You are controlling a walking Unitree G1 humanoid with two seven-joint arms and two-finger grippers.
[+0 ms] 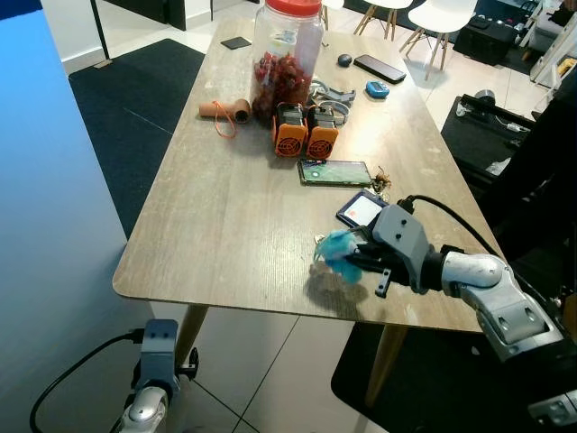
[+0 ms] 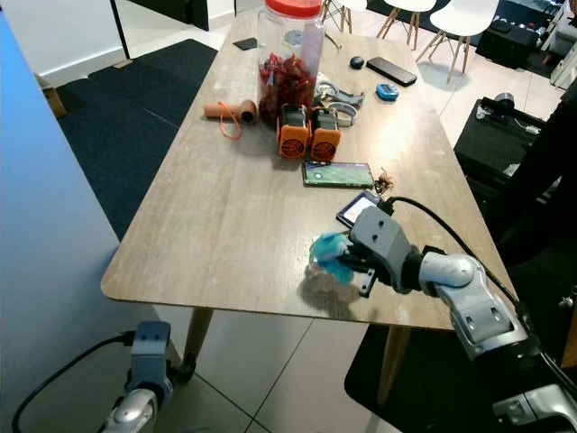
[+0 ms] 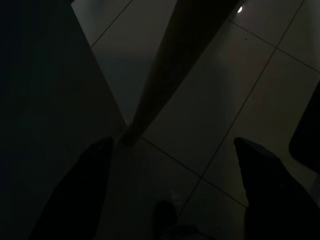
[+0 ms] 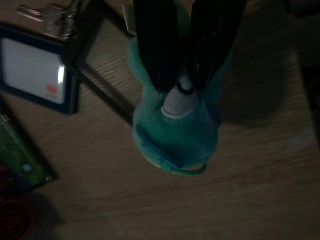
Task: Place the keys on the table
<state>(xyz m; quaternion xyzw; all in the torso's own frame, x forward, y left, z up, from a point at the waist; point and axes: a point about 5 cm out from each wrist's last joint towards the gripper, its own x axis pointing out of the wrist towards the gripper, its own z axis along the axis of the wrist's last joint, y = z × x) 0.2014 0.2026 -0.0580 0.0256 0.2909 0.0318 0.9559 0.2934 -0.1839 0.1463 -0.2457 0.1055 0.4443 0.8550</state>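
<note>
A: Right end effector [image 1: 359, 263] first. State?

B: Fingers narrow, clamped on a teal plush keychain [image 4: 176, 131]. In the right wrist view both black fingers [image 4: 155, 45] press into the top of the plush. It sits low over the table [image 1: 225, 225], near the front edge; cannot tell if it touches the wood.

A: The keys themselves?

B: Small metal keys [image 4: 47, 13] lie on the table just beside the card holder [image 1: 361, 210], apart from the plush body. Cannot tell if a ring links them to it.

A: Arm pose?

B: Right arm [image 1: 487, 289] reaches in from the robot's right, forearm roughly level over the table's corner, black cable looping over the wrist.

A: Left?

B: Left end effector [image 3: 175, 190] hangs idle below the table, fingers spread wide over the tiled floor [image 3: 225, 110] by a table leg [image 3: 170, 75]. Very dark.

A: Rest of table?

B: Phone with green screen [image 1: 334, 171] beyond the card holder, two orange-and-black units [image 1: 305, 131], big clear jar with red lid [image 1: 287, 59] behind them, a tan tube with an orange cord [image 1: 225, 111], a black phone [image 1: 380, 68] at the far end.
</note>
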